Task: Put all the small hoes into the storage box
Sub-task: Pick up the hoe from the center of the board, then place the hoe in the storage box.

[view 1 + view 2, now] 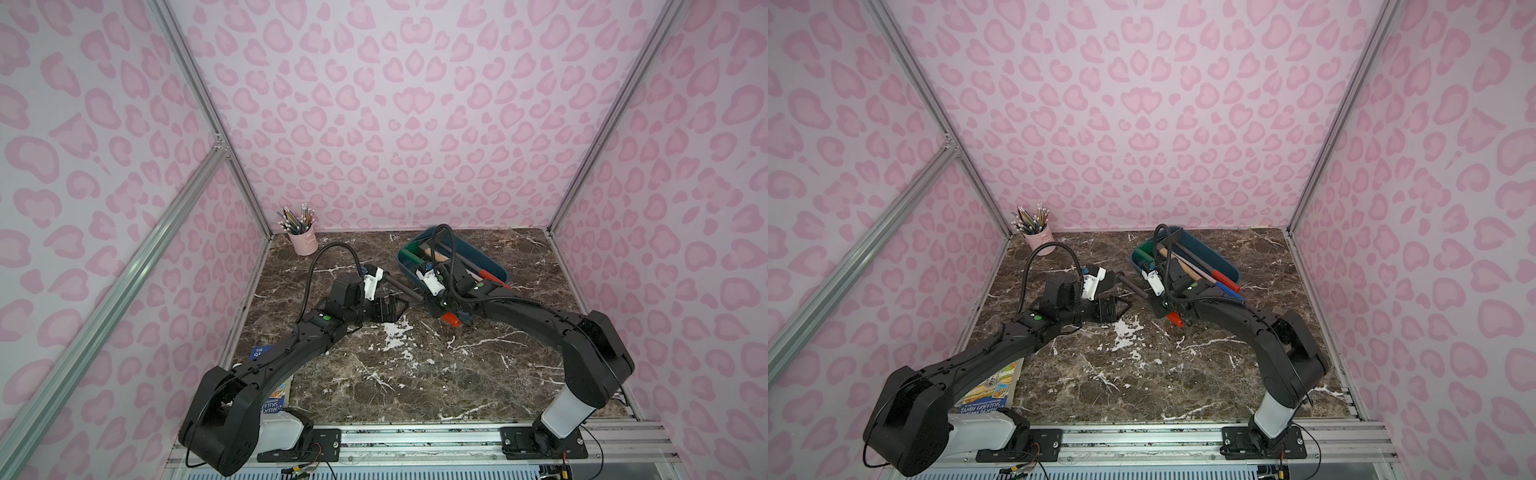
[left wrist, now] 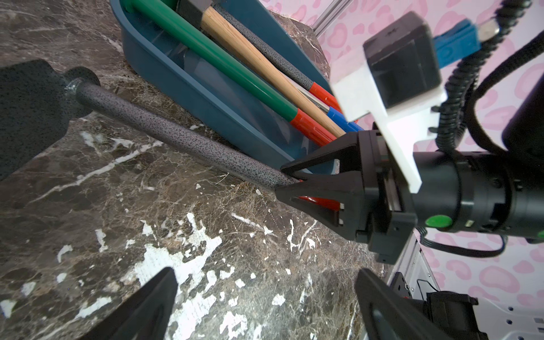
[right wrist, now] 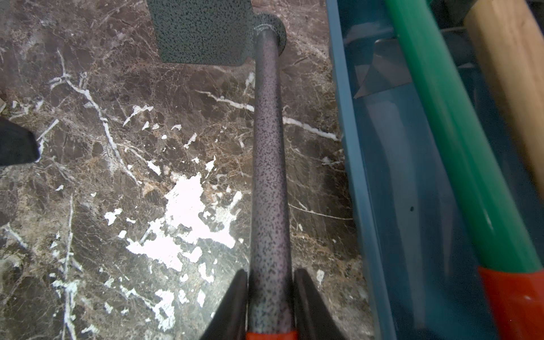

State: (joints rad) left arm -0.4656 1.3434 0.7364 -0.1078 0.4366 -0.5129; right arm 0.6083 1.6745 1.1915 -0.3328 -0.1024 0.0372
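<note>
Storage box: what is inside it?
Green-shafted tool, wooden-handled hammer, grey-shafted tool, blue-gripped tool. The right arm covers part of the storage box in both top views; the small hoe is outside.

Non-task items, all placed from the pink pencil cup (image 1: 303, 244).

- Cup: upright in the far left corner of the brown marble tabletop (image 1: 415, 386). A bunch of pencils (image 1: 296, 217) fans out above its rim.
- Right of the cup, at similar depth, long tools lie side by side, roughly parallel:
  - green-shafted tool (image 2: 212, 56) with a red grip
  - wooden-handled hammer (image 2: 250, 59)
  - speckled grey shaft (image 2: 279, 60) with a red grip
  - blue grip (image 2: 337, 116) beside these
- Nearer than the cup, toward the middle: white chipped patch (image 1: 397, 336) in the marble.
- Well in front of the cup, along the same left edge: illustrated book (image 1: 994, 384), flat, only partly visible.
- Behind the cup: walls (image 1: 395, 104) with pink leopard-spot print, and an aluminium frame post (image 1: 195, 83) rising from that corner.
</note>
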